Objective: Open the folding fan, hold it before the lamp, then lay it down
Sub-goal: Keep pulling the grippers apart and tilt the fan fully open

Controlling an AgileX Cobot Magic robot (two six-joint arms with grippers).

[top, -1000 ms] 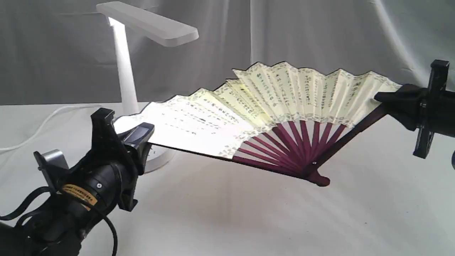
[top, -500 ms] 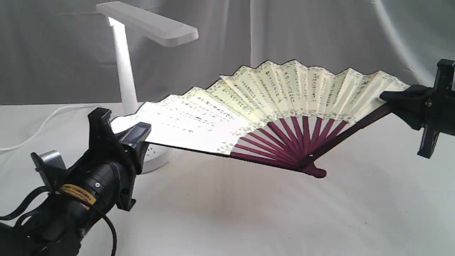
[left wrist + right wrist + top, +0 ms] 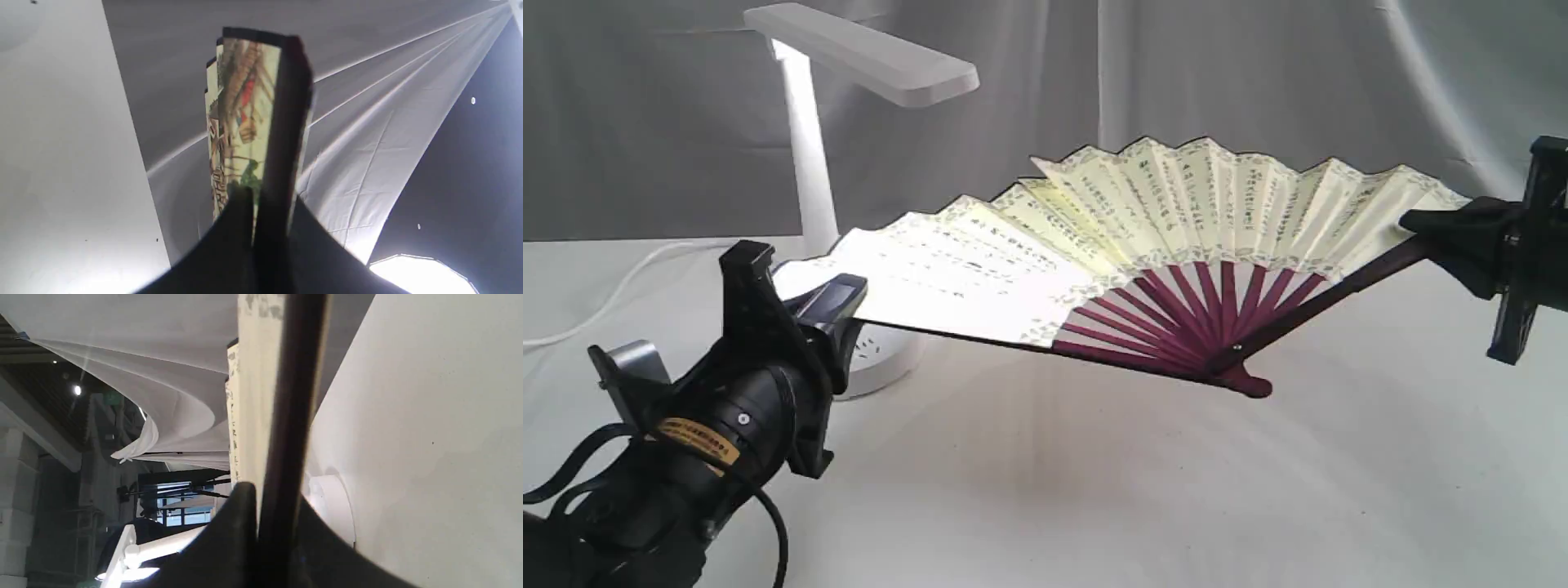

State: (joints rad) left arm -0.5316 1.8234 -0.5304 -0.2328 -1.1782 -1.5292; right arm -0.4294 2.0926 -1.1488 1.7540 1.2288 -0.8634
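Observation:
The folding fan [image 3: 1143,237] is spread wide above the white table, cream pleats with black writing and maroon ribs meeting at a rounded pivot [image 3: 1245,382]. My left gripper [image 3: 837,302] is shut on its left guard, seen edge-on in the left wrist view [image 3: 282,134]. My right gripper [image 3: 1421,233] is shut on the right guard [image 3: 294,416]. The white lamp [image 3: 866,57] stands behind the fan's left half, lit, its head over the paper and its round base [image 3: 886,351] partly hidden under the fan.
A white cloth covers the table [image 3: 1094,506] and a grey-white backdrop [image 3: 1258,82] hangs behind. The lamp's white cord [image 3: 613,294] trails off to the left. The left arm's body [image 3: 686,441] fills the near left corner.
The fan has risen slightly, its pivot lifting off the lower position. My right gripper moved slightly right; the left one drifted a little left. Both grips held.

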